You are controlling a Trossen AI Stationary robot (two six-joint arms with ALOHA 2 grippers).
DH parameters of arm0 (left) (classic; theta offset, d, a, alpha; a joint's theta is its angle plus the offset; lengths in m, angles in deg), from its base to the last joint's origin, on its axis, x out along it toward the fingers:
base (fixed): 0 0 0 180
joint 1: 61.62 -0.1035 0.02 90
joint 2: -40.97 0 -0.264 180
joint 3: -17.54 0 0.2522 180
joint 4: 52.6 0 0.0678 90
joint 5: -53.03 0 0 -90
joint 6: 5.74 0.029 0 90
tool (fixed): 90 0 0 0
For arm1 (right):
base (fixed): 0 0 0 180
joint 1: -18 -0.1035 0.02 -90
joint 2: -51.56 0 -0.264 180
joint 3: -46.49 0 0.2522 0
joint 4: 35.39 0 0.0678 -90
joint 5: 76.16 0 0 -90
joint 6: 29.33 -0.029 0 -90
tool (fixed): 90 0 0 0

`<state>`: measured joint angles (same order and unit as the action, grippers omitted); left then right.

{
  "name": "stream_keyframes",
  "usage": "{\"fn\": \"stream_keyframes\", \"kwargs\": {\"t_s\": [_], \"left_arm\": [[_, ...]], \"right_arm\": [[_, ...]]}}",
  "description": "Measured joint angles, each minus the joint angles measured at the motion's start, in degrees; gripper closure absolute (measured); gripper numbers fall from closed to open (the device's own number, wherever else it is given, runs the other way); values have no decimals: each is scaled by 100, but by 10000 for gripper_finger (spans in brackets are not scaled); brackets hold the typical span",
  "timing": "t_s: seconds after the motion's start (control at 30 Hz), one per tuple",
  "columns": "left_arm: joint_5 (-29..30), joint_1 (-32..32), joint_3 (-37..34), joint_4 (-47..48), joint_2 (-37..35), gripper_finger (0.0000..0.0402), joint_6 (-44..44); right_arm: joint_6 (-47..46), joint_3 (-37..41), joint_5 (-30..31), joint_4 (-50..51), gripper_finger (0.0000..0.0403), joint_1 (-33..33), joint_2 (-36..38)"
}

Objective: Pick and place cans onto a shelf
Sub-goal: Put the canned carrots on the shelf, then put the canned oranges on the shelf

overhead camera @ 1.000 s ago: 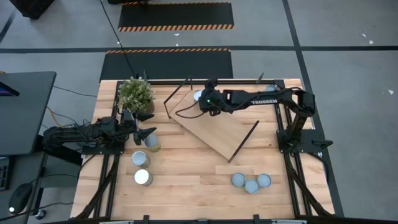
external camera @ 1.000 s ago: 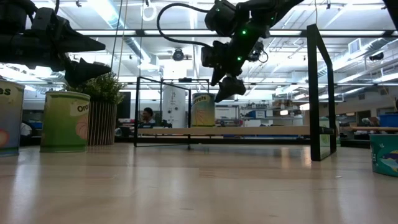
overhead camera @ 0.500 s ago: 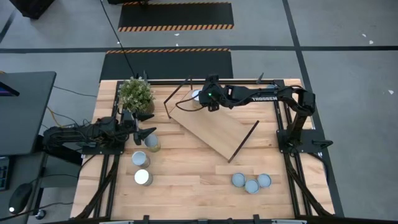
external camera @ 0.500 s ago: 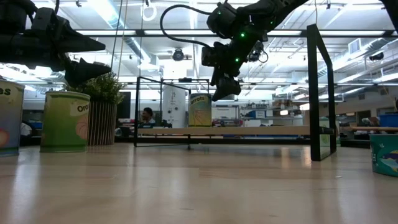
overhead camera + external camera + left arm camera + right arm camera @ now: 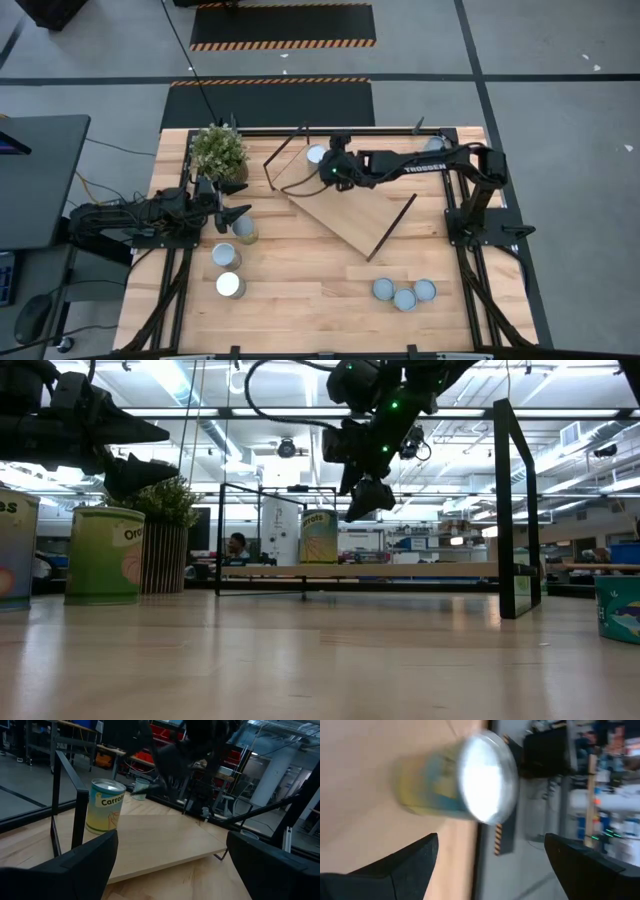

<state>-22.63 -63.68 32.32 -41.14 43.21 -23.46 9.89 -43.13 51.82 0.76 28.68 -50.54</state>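
Note:
The light-wood shelf (image 5: pixel 345 210) stands slantwise mid-table on its black frame legs. One can (image 5: pixel 317 154) with a silvery top and a greenish label stands upright on its base at the shelf's far-left corner; it also shows in the low view (image 5: pixel 320 537) and the right wrist view (image 5: pixel 465 780). My right gripper (image 5: pixel 324 168) hangs open just near and right of that can, above the board, touching nothing. My left gripper (image 5: pixel 238 213) is open and empty at the table's left, above a can (image 5: pixel 245 231).
Two more cans (image 5: pixel 226 254) (image 5: pixel 230 285) stand at the near left and three cans (image 5: pixel 405 294) at the near right. A potted plant (image 5: pixel 218 152) stands at the far left. The shelf's black end frames (image 5: pixel 392 226) rise above the board.
My right gripper has shifted a little toward the table's near edge, beside the can on the shelf. The can has stayed upright on the board.

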Motion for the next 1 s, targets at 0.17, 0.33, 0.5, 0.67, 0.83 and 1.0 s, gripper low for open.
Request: {"fn": "stream_keyframes", "kwargs": {"t_s": [0.17,0.33,0.5,0.67,0.83,1.0], "left_arm": [[0,0,0,0,0,24,-10],[0,0,0,0,0,24,-12],[0,0,0,-1,0,24,-12],[0,0,0,0,0,24,-12],[0,0,0,0,-2,24,-3],[2,0,0,2,-2,24,16]], "right_arm": [[-203,0,-489,-62,30,30,0],[-159,0,-737,-438,30,232,0],[-36,0,-1096,-774,30,445,0],[-68,0,-1197,-839,30,534,0],[-92,0,-966,-701,30,307,0],[-210,0,-758,-645,30,-100,0]]}}
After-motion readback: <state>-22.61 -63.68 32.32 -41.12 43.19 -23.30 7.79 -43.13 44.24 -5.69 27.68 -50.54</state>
